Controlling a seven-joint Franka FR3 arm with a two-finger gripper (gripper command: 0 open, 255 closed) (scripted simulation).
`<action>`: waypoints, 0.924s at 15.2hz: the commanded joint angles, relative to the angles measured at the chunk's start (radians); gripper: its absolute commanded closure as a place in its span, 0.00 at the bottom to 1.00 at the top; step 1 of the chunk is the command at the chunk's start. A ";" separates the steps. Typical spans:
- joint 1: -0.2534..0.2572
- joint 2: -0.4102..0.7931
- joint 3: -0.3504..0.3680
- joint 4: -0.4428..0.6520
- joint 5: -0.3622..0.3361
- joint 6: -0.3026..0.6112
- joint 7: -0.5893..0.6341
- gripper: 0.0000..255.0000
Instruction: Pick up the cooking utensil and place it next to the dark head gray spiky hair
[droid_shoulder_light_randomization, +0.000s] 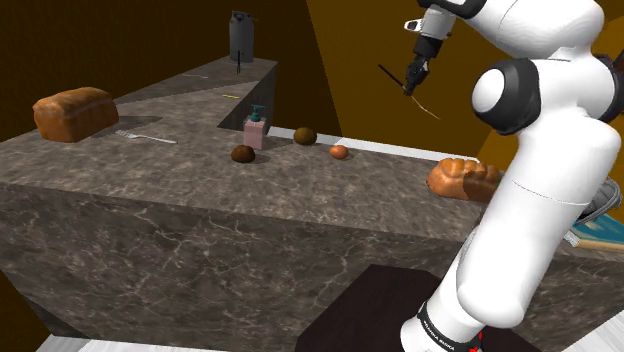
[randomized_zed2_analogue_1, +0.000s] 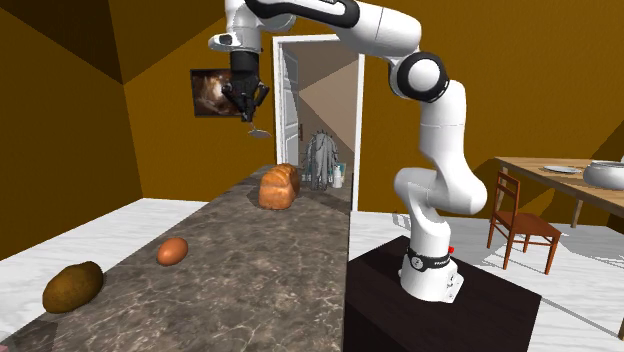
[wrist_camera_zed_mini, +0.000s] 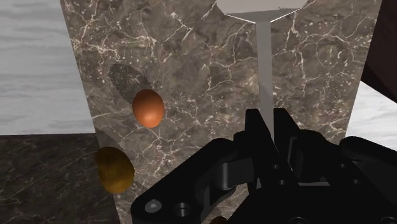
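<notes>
Writing: pale lettering is noted on the dark band (randomized_zed2_analogue_1: 425, 262) at the arm's base — too small to be read.

Gripper (wrist_camera_zed_mini: 270, 124): the fingers are closed in on the utensil (wrist_camera_zed_mini: 265, 63), its pale flat handle pinched betw. them near one end. From there the handle runs away to a wide pale head, cut off by the frame edge.

Shoulder view: the gripper (droid_shoulder_light_randomization: 413, 80) is seen high above the counter (droid_shoulder_light_randomization: 200, 190). The utensil (droid_shoulder_light_randomization: 428, 108) is seen as a thin slanted rod crossing the fingers, an end sticking out each side.

2nd ext. view: the gripper (randomized_zed2_analogue_1: 245, 108) is pointed down, w/ the utensil (randomized_zed2_analogue_1: 258, 130) hanging just under it — well clear of the counter (randomized_zed2_analogue_1: 260, 260), nothing else touched.

Wrist view, beneath the gripper: an egg (wrist_camera_zed_mini: 148, 107) and a brown oval (wrist_camera_zed_mini: 114, 169) are seen on the marbled top, near each other but apart.

Shoulder view, mid-counter: the egg (droid_shoulder_light_randomization: 339, 152), two brown lumps (droid_shoulder_light_randomization: 243, 153) (droid_shoulder_light_randomization: 305, 136) and a pink soap bottle (droid_shoulder_light_randomization: 256, 128) are grouped. A loaf (droid_shoulder_light_randomization: 75, 113) is seen at the view's far left, a fork (droid_shoulder_light_randomization: 145, 136) beside it. A 2nd loaf (droid_shoulder_light_randomization: 463, 178) is seen by the arm, at the counter's right edge.
</notes>
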 joint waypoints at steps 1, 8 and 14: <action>0.015 -0.075 -0.003 -0.060 -0.062 0.013 -0.003 1.00; 0.000 -0.349 0.051 -0.250 -0.269 0.022 0.011 1.00; -0.070 -0.519 0.086 -0.344 -0.384 -0.012 -0.025 1.00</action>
